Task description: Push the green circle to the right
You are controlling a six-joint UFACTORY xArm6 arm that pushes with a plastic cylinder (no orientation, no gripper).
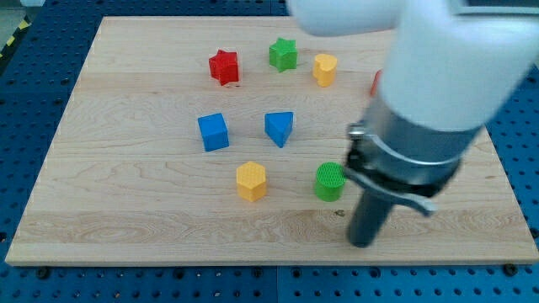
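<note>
The green circle stands on the wooden board, right of the board's middle and toward the view's bottom. My tip rests on the board just right of and below the green circle, a small gap apart from it. The large white and grey arm body hangs over the board's right side and hides what lies beneath it.
A yellow hexagon lies left of the green circle. A blue triangle-like block and a blue cube sit mid-board. A red star, a green star and a yellow heart sit near the top. A red block is mostly hidden by the arm.
</note>
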